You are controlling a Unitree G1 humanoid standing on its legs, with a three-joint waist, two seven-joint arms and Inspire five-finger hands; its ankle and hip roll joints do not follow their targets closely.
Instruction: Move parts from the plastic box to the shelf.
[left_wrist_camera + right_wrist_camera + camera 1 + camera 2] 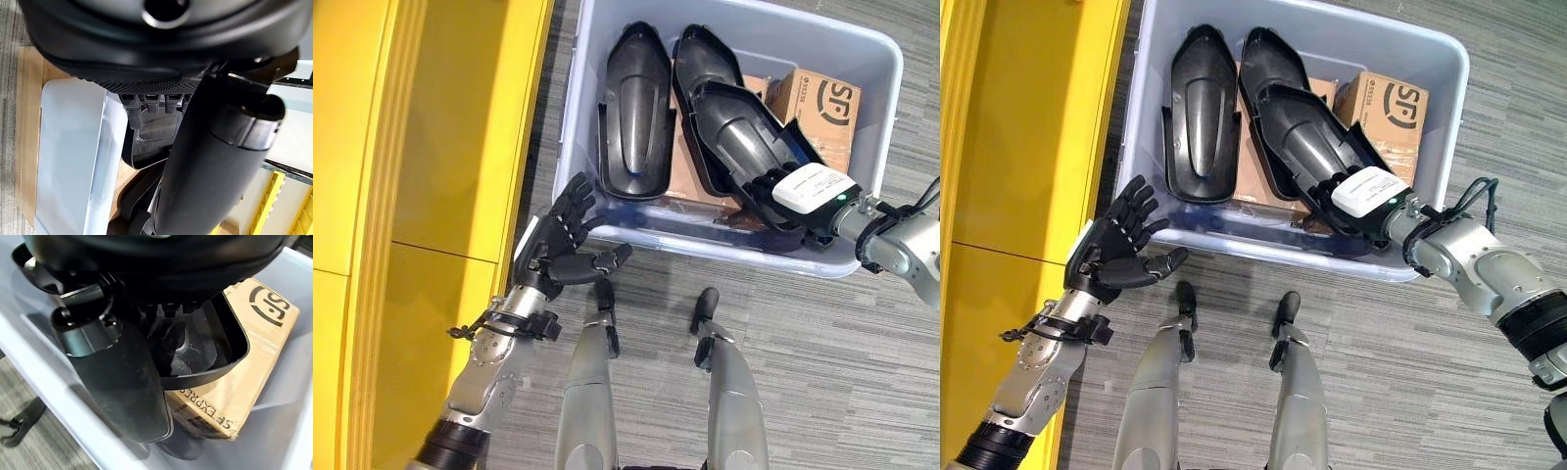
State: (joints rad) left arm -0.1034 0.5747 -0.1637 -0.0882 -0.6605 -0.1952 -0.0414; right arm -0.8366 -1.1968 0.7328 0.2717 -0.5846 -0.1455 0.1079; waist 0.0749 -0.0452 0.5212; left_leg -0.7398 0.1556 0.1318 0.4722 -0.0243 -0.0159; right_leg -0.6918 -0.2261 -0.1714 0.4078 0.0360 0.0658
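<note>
Parts of black moulded plastic lie in a pale translucent plastic box that stands on grey carpet floor, with the yellow shelf just beside it on the robot's left. One long black shell part lies lengthwise in the box's left half, hollow side down, beside brown cardboard boxes on the bottom. A second black shell part lies next to it towards the middle, and a third black part rests tilted on top of that one, its near end raised towards the box's near right wall. The right hand reaches into the box from the right and sits at the near end of that tilted part; a white cover on the back of the hand faces up. In the right wrist view the thumb lies over the part's outer edge and the fingers reach into its hollow, but the hand is still open around the part. The left hand hangs outside the box, just before its near left corner and next to the shelf, palm turned inwards, fingers spread and straight, thumb standing out, holding nothing.
</note>
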